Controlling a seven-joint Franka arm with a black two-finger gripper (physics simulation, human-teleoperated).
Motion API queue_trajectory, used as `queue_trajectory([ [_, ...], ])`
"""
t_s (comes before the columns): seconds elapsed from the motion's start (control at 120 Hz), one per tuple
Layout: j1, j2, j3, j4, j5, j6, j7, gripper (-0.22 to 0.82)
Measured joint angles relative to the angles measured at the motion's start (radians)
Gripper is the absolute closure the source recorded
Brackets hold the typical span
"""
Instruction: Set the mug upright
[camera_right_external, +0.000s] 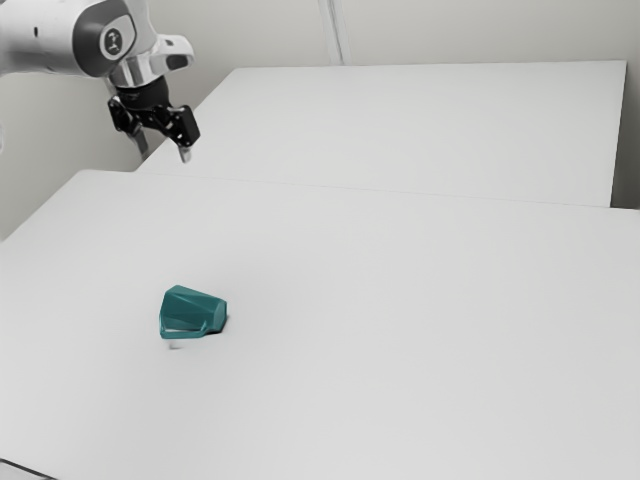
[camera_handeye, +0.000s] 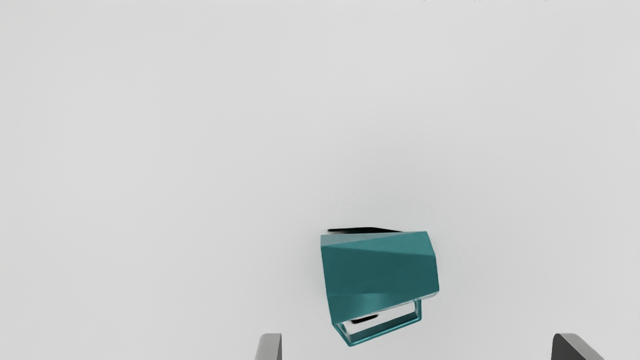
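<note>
Lying sideways on white table (camera_right_external: 400, 330), exterior view's left: teal mug (camera_right_external: 193, 312). Claw (camera_right_external: 164, 152) released, fingers wide apart, raised at far left. Second white surface (camera_right_external: 420, 120) beyond, far side; pale grey wall (camera_right_external: 480, 30) behind; dark line (camera_right_external: 25, 468), near left corner.

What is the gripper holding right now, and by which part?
Nothing: the gripper is open, and the mug lies on its side on the table.
</note>
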Motion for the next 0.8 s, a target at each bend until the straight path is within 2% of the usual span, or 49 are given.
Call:
queue_trajectory([
  [0.133, 0.003, 0.0, 0.004, -0.001, -0.009, 0.022, 0.007, 0.02],
  [0.233, -0.01, -0.008, 0.081, -0.029, -0.122, 0.04, 0.009, 0.02],
  [0.367, 0.07, -0.116, 0.117, -0.223, -0.244, 0.13, 0.012, 0.02],
  [0.45, 0.112, -0.148, 0.126, -0.32, -0.316, 0.18, 0.017, 0.02],
  [0.617, 0.076, -0.143, 0.197, -0.501, -0.489, 0.3, 0.068, 0.02],
  [0.8, 0.084, -0.093, 0.304, -0.561, -0.653, 0.36, 0.17, 0.02],
])
